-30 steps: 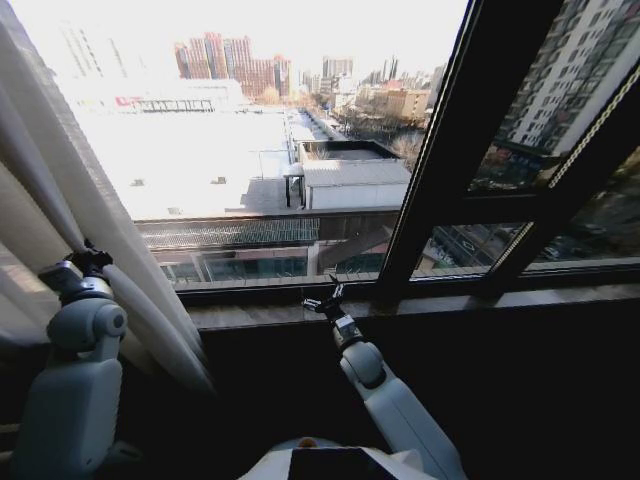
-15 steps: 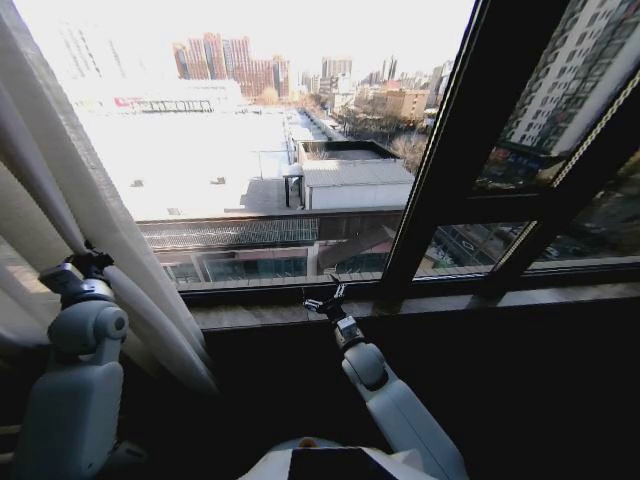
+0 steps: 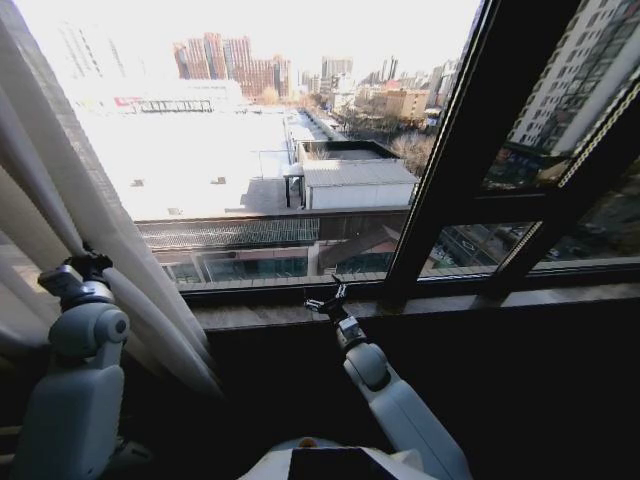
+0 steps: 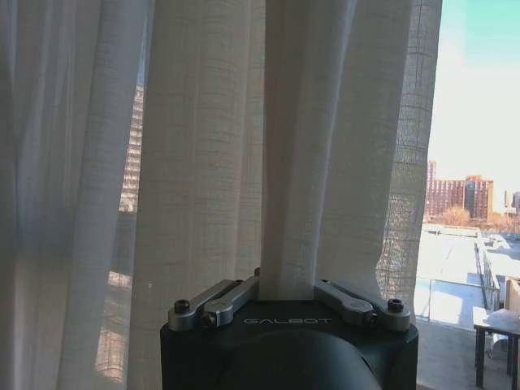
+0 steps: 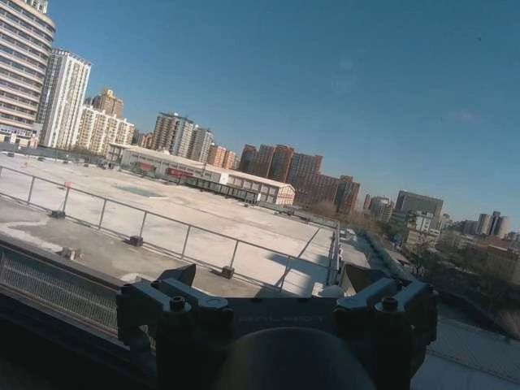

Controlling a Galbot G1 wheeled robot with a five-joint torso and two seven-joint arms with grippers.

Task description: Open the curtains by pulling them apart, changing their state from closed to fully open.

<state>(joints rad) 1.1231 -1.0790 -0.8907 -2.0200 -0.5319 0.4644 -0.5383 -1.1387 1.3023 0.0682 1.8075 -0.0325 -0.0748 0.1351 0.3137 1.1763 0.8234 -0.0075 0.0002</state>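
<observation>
The curtains [image 3: 70, 230] hang bunched at the far left of the window, their pleats slanting down toward the sill [image 3: 420, 305]. The left gripper [image 3: 88, 262] sits among those folds at the left edge, clamped on one pleat of the curtains [image 4: 288, 162], which rises straight up from between its fingers [image 4: 231, 296]. The right gripper [image 3: 328, 300] hovers near the middle of the sill, fingers spread wide and holding nothing, facing the glass.
</observation>
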